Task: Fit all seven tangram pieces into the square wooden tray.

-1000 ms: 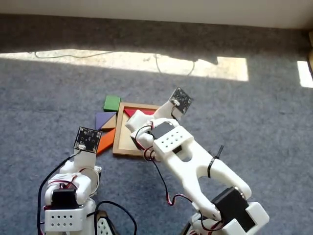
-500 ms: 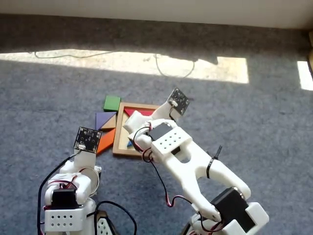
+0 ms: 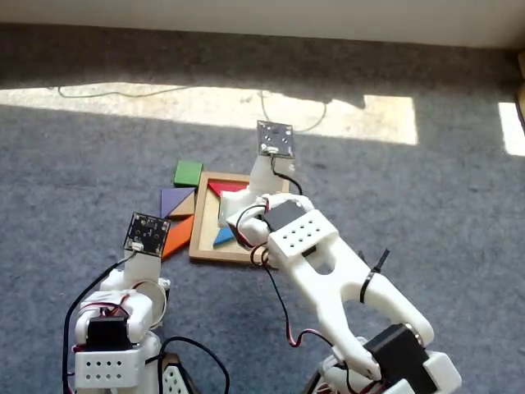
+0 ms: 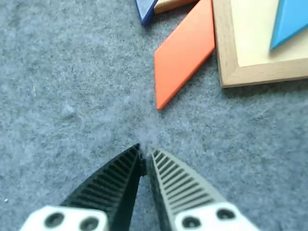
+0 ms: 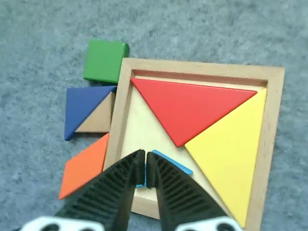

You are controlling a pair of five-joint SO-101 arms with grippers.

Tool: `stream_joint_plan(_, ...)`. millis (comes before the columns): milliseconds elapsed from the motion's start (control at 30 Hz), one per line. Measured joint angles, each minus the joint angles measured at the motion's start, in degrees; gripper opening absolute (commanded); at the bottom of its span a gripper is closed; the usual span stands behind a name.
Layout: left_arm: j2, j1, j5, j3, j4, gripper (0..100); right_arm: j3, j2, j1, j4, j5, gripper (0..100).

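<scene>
The square wooden tray [image 5: 275, 120] holds a big red triangle [image 5: 187, 106], a big yellow triangle [image 5: 236, 149] and a light blue piece [image 5: 175, 166] at its near edge. My right gripper [image 5: 145, 166] is shut and holds nothing, its tips above the blue piece. Outside the tray's left side lie a green square [image 5: 106, 61], a dark blue triangle [image 5: 84, 103], a tan triangle [image 5: 96, 120] and an orange parallelogram [image 5: 84, 166]. My left gripper [image 4: 143, 154] is shut over bare carpet, short of the orange parallelogram [image 4: 185, 53] and the tray [image 4: 231, 72] corner.
Everything lies on grey carpet. In the high view the right arm [image 3: 299, 238] covers the right part of the tray [image 3: 199, 222]. A thin cable [image 3: 279, 111] runs across a sunlit strip beyond the tray. Open carpet lies right of the tray.
The right arm's wrist has swung up and toward the tray's far side, uncovering the light blue piece lying in the tray. The left arm has kept still.
</scene>
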Motion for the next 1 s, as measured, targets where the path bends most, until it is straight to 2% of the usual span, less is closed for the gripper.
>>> stream_joint_plan(400, 0.0, 0.0, 0.0, 0.0, 0.0, 1, 0.0, 9.5, -3.3, -8.7, 1.1, 0.5)
stream_joint_plan(1000, 0.0, 0.0, 0.0, 0.0, 0.0, 1, 5.5, 9.1, -3.3, -9.5, 1.1, 0.5)
